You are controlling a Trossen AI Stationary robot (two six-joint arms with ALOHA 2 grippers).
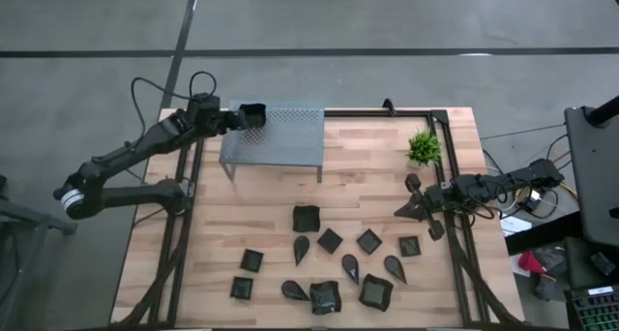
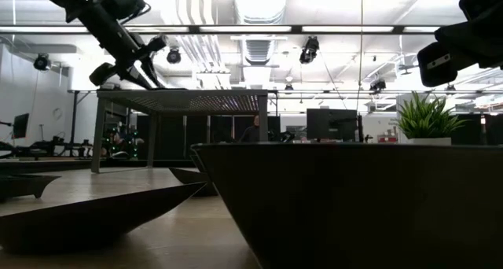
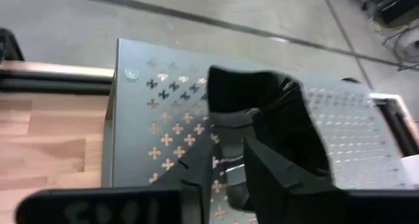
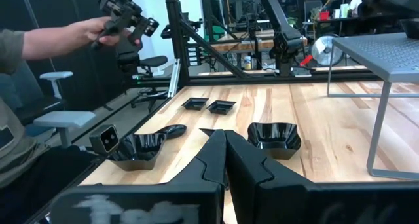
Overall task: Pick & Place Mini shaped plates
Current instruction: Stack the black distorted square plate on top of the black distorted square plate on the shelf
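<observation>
My left gripper [image 1: 244, 118] reaches over the left far corner of the grey perforated stand [image 1: 280, 137] and is letting go of one black mini plate [image 1: 253, 114]. In the left wrist view the plate [image 3: 262, 112] is seen against the stand's top [image 3: 157, 126]. Several other black plates lie flat on the wooden table's near half, among them a wavy-rimmed one [image 1: 306, 218], a diamond [image 1: 330, 240] and a teardrop [image 1: 301, 250]. My right gripper [image 1: 411, 208] waits shut at the table's right side, raised over the wood [image 4: 226, 160]. My left gripper is letting go of the black plate, its two fingers [image 3: 281, 178] parting at the plate's edge nearest the wrist [image 3: 239, 152]. The fingers come from the table's left, slanting down. I cannot tell whether the plate touches the stand's top.
A small green plant [image 1: 424, 147] stands near the table's far right corner. A black frame rail [image 1: 387, 112] runs along the far and side edges. Beyond the table a person's hand [image 4: 85, 31] holds a dark device. Bare stand top lies right of the plate at my left gripper.
</observation>
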